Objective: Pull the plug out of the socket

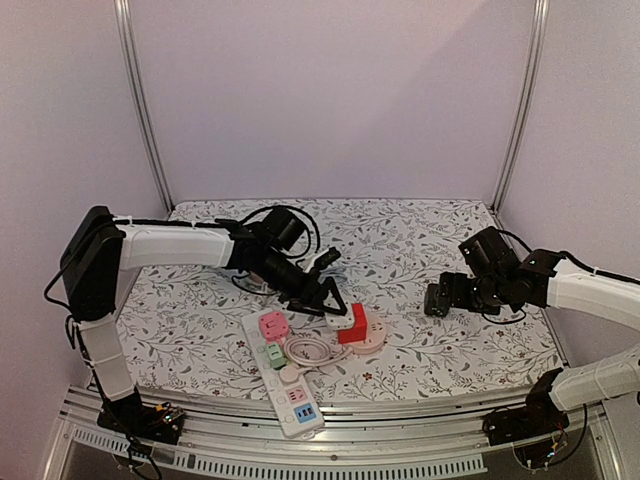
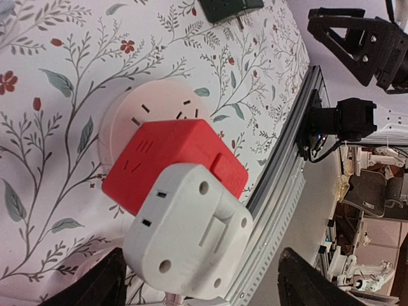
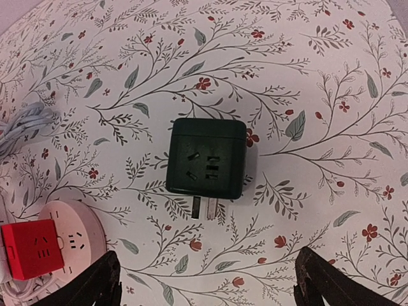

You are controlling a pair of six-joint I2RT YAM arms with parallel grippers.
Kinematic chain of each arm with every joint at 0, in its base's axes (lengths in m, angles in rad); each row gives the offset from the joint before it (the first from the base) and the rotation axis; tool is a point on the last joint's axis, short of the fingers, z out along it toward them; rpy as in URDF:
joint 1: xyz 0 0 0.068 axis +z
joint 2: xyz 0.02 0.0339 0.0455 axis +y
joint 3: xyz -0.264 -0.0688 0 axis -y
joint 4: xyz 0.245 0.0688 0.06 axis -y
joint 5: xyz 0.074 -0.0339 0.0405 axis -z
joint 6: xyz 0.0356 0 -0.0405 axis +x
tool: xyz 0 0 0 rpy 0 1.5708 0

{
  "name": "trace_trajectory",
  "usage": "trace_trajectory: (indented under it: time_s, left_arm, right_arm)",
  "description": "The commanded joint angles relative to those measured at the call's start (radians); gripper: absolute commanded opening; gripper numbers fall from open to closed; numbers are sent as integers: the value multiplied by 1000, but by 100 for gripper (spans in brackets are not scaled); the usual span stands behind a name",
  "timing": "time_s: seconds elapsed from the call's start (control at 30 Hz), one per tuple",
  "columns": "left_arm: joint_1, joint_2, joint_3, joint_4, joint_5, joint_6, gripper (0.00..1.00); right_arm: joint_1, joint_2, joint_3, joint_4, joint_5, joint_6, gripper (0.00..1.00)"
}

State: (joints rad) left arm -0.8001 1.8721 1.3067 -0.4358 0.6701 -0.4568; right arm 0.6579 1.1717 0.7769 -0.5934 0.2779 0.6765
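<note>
My left hand (image 2: 201, 280) is wide, with nothing held. In its wrist view the two fingers (image 2: 95, 287) sit in the lower corners of the frame and the white plug (image 2: 191, 236) lies between them, low and centre. I cannot tell whether either finger touches it. The plug is pushed into the side of the red cube (image 2: 172, 159), and the cube stands on the round pink socket (image 2: 150, 102) just above centre-left. In the top view this stack is in the lower middle, beside the white power strip (image 1: 285, 385).

My right hand (image 3: 207, 271) is wide too and empty, its fingers in the lower corners of its own view. Between and above them, at the centre of the frame, the dark green cube (image 3: 207, 159) lies loose on the flowered desk (image 3: 306, 64). Its pins are bare and point toward the bottom edge, so I judge that one is already off its socket.

The step in hand looks like the grasp on the next plug. I would narrow my left hand until both pads press the white plug's flat sides. Then I would draw it straight back along its pins, away from the red cube, without twisting. The red cube and the round socket look light, and nothing pins them down. My worry is that the whole stack comes along unless my right hand comes over from the right of the top view to hold the base.
</note>
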Motion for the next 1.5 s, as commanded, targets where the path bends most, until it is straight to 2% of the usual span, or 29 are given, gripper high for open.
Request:
trace_trajectory:
  time_s: [0.0,0.47,0.63,0.77,0.97,1.17,1.47]
  left_arm:
    - [3,-48,-12,49,27,14,80]
    - [-44,-60,63,96,83,-15,80]
    - [-54,-65,73,65,55,-4,80]
    - [-13,-117,12,63,-40,-10,81]
    - [7,-133,-85,111,-44,-100,81]
    - [-9,-184,-262,308,-88,-237,82]
    - [-85,-186,-328,537,-145,-364,82]
  right_arm:
    - [-8,-12,-1,-19,14,-3,93]
    - [-8,-18,4,-16,8,-10,93]
    - [-9,-27,-4,-19,4,-8,93]
    - [-9,-56,-15,-20,4,-7,93]
    - [44,-105,-48,79,-72,-21,93]
    - [188,-84,-38,197,-115,12,91]
    - [320,125,30,306,-171,65,74]
